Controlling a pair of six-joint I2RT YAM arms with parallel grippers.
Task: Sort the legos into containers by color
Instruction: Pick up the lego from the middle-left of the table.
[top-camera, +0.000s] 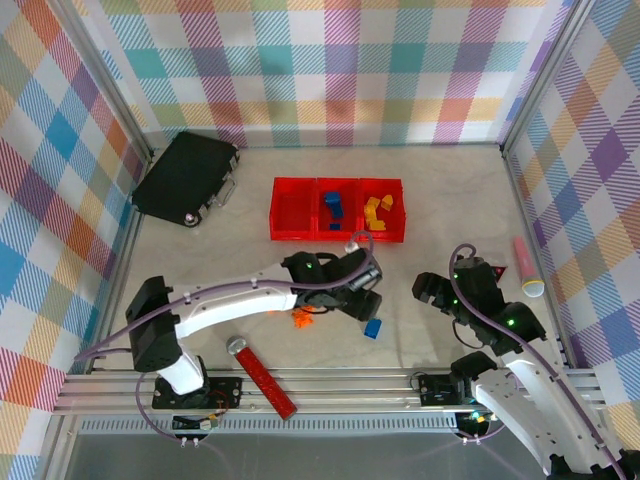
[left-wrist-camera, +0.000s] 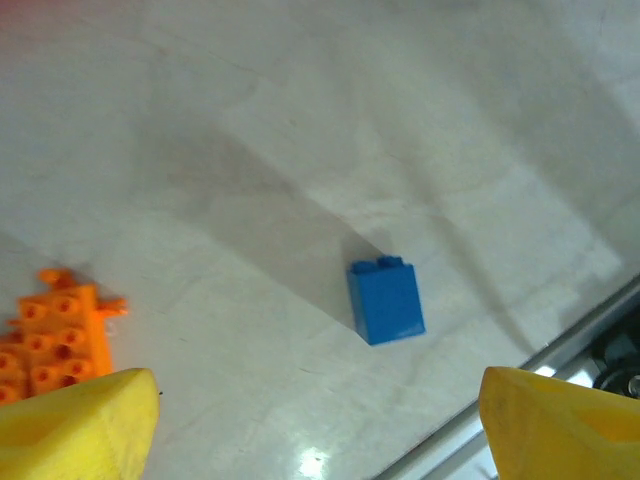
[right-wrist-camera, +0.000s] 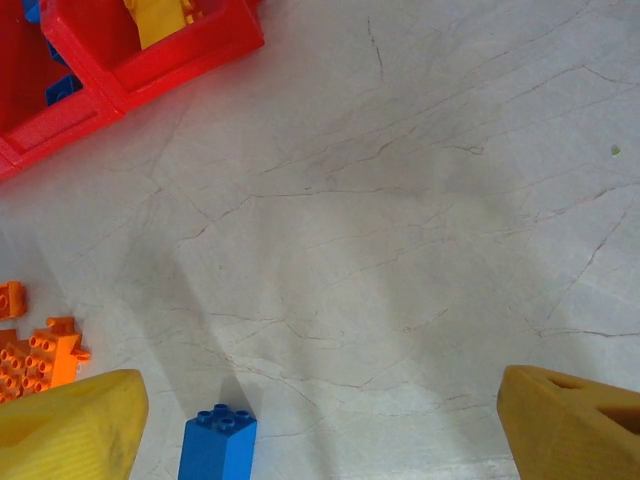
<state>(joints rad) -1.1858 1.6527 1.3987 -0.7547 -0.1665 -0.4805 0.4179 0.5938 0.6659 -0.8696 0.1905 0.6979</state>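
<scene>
Bricks split between the views. The top camera takes in the whole tabletop (top-camera: 440, 190): the red containers (top-camera: 338, 210) in a row at the far side, blue bricks (top-camera: 331, 207) in the middle bin and yellow bricks (top-camera: 377, 210) in the right one, a black case (top-camera: 185, 178) far left and a long red bar (top-camera: 265, 378) near the arm bases. The left wrist view instead gives a close look at one loose blue brick (left-wrist-camera: 386, 300) and a clump of orange bricks (left-wrist-camera: 50, 345) to its left. The right wrist view catches that blue brick (right-wrist-camera: 217, 443) at its bottom edge, the orange bricks (right-wrist-camera: 35, 355) at left, and a corner of the containers (right-wrist-camera: 150, 60) at upper left.

The blue brick is taller than wide. In both wrist views its studs sit at the upper end and its long axis runs up the frame, slightly tilted in the left one.

The left gripper (left-wrist-camera: 320, 440) has its yellow fingers (left-wrist-camera: 75, 425) spread wide, short of the blue brick and touching nothing. The right gripper (right-wrist-camera: 320, 430) also has its fingers (right-wrist-camera: 570, 425) spread wide, empty above bare tabletop, with the blue brick just beside its left finger.
</scene>
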